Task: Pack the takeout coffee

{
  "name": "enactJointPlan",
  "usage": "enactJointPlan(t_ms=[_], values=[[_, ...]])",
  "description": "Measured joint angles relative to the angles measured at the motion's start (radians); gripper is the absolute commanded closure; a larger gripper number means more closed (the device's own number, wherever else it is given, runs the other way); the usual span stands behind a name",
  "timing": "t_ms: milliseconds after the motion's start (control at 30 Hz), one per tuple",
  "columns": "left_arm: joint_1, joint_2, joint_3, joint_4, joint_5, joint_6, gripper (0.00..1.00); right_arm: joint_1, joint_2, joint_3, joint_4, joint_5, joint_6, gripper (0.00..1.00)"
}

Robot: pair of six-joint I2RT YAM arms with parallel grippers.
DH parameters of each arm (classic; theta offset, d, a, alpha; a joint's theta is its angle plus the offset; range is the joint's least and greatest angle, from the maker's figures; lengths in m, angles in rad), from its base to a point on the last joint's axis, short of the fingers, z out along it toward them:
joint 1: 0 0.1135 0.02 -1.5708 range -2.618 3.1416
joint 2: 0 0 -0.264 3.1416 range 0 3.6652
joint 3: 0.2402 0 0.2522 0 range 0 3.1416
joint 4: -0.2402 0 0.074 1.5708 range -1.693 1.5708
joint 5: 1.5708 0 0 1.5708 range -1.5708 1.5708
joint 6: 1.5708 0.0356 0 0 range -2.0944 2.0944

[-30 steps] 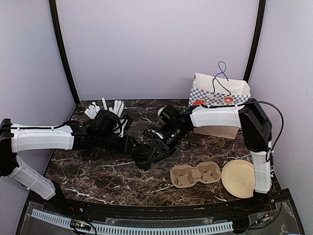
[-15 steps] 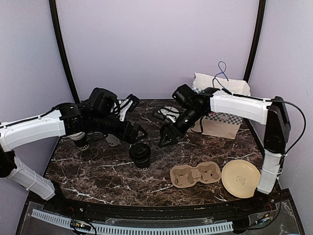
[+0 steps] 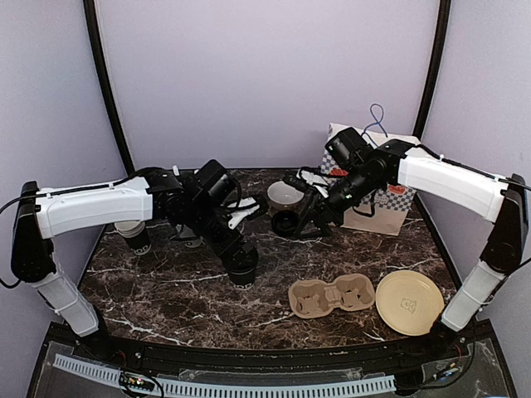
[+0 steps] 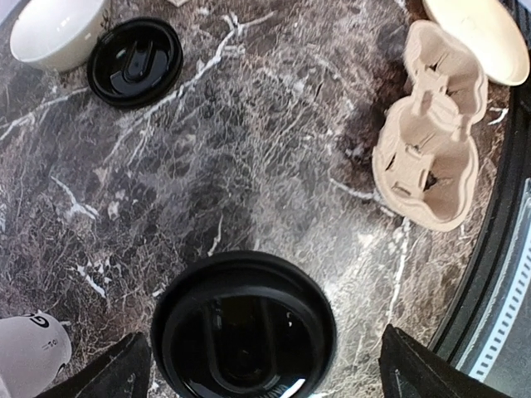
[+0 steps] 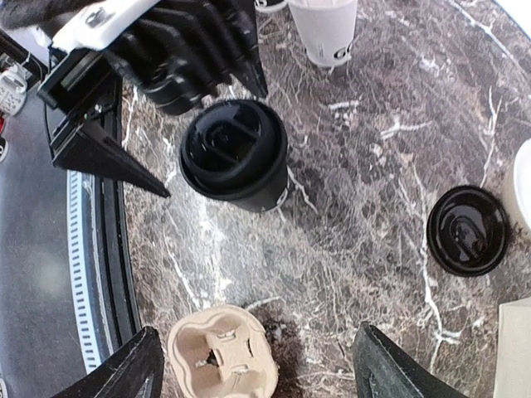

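One takeout coffee cup [image 3: 243, 272], black with its black lid on, stands upright mid-table; it also shows in the left wrist view [image 4: 243, 327] and the right wrist view [image 5: 235, 153]. My left gripper [image 3: 236, 249] hovers just above it, open, with a finger [image 4: 108, 377] on either side and not touching. A loose black lid [image 3: 286, 222] lies flat by the white bowl [image 3: 284, 195], and it shows in the wrist views too [image 4: 135, 60] [image 5: 467, 230]. My right gripper [image 3: 311, 217] is open and empty, raised next to that lid.
A tan pulp cup carrier [image 3: 330, 296] lies front right, with a round tan disc [image 3: 404, 301] beside it. A checkered paper bag [image 3: 373, 178] stands at the back right. A white cup [image 3: 133, 236] stands at the left behind my left arm.
My left gripper opened wide over the lidded cup. My right gripper pulled back right toward the bag, away from the cup.
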Motion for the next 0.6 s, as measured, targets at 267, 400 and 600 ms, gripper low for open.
enactJointPlan(t_ms=[267,400,600], values=[[0.000,0.063,0.029,-0.051,-0.013,0.020,0.16,0.000,0.000,-0.019,-0.001,0.006,-0.018,0.22],[0.000,0.075,0.039,-0.065,-0.012,0.021,0.22,0.000,0.000,-0.023,0.002,0.006,-0.020,0.23],[-0.003,0.096,0.062,-0.076,-0.014,0.022,0.18,0.000,0.000,-0.024,0.003,0.006,-0.022,0.23]])
